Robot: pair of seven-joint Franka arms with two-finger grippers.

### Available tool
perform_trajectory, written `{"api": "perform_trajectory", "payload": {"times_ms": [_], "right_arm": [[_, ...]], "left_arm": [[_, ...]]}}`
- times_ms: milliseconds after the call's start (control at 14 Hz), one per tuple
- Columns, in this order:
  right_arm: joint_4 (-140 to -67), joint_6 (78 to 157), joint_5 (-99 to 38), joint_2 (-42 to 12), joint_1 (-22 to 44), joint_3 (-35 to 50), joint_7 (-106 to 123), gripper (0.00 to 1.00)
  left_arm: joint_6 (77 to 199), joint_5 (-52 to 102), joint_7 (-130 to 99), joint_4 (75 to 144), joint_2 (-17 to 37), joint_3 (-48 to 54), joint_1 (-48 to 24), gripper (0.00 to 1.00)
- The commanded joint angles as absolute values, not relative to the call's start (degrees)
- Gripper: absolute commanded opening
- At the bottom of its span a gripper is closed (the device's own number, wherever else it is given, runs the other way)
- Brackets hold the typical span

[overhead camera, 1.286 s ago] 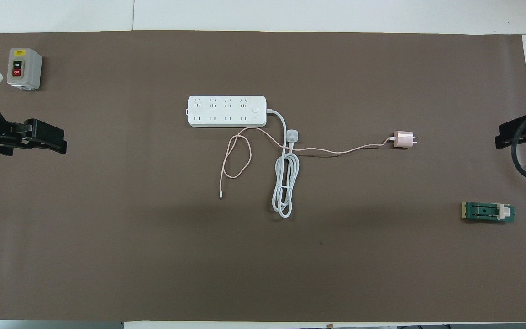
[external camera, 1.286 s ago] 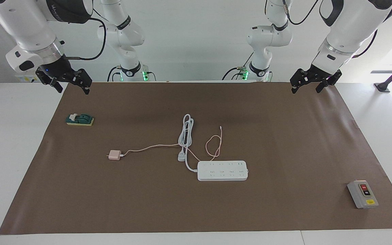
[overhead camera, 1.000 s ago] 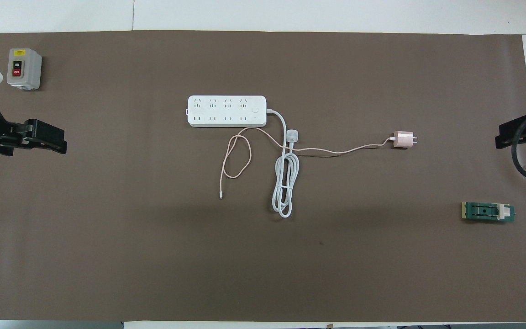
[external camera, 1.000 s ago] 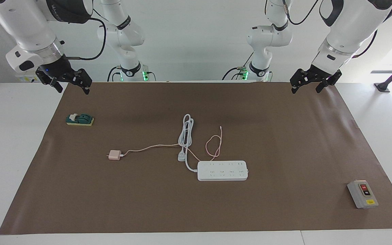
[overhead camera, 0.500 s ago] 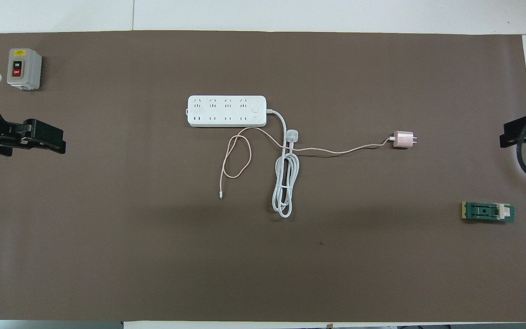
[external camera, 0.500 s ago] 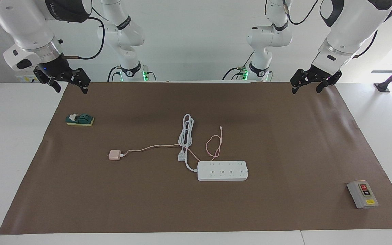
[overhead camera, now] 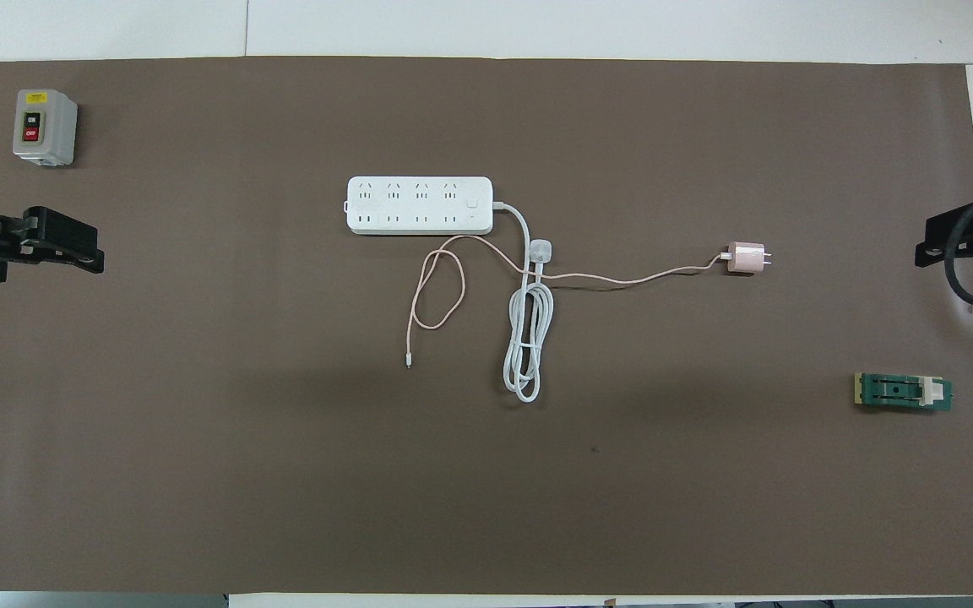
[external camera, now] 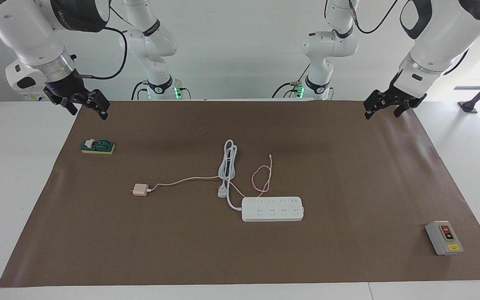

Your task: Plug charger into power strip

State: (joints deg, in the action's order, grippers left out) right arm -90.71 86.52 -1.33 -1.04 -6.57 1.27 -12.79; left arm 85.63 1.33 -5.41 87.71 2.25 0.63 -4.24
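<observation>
A white table (external camera: 15,175) carries a brown mat (external camera: 348,175). On the mat lie the power strip (external camera: 272,209), the charger (external camera: 141,190), a grey button box (external camera: 443,238) and a green block (external camera: 97,146), perhaps a switch.

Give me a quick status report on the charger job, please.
Left gripper and right gripper open, empty, raised at table ends. Charger unplugged, lying apart from power strip. Nothing blocking sockets.
</observation>
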Motion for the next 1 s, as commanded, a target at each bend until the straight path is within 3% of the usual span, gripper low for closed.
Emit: {"api": "perform_trajectory", "payload": {"times_ms": [0, 429, 571, 714, 929], "right_arm": [[-92.8, 87.9, -6.2, -3.1, -9.3, 1.8, -25.0, 1.0], [-94.9, 97.3, -18.4, -12.6, -11.1, 1.8, -55.6, 1.0], [-98.5, 102.9, -24.2, -13.7, -11.6, 1.7, -63.2, 1.0], [-97.7, 104.5, -27.8, -18.1, -12.5, 1.6, -65.9, 1.0], [-97.6, 106.4, -32.7, -22.6, -12.8, 1.7, -65.8, 1.0]], "left_arm": [[84.6, 1.4, -5.1, 86.0, 3.3, 0.7, -4.1, 1.0], [84.3, 1.4, -5.4, 85.2, 4.0, 1.2, -4.7, 1.0], [84.3, 2.7, -3.9, 83.3, 7.4, 1.3, -4.4, 1.0], [82.4, 3.6, -4.4, 79.0, 9.2, 1.2, -4.5, 1.0], [83.4, 4.0, -0.2, 78.6, 11.1, 1.5, -4.9, 1.0]]}}
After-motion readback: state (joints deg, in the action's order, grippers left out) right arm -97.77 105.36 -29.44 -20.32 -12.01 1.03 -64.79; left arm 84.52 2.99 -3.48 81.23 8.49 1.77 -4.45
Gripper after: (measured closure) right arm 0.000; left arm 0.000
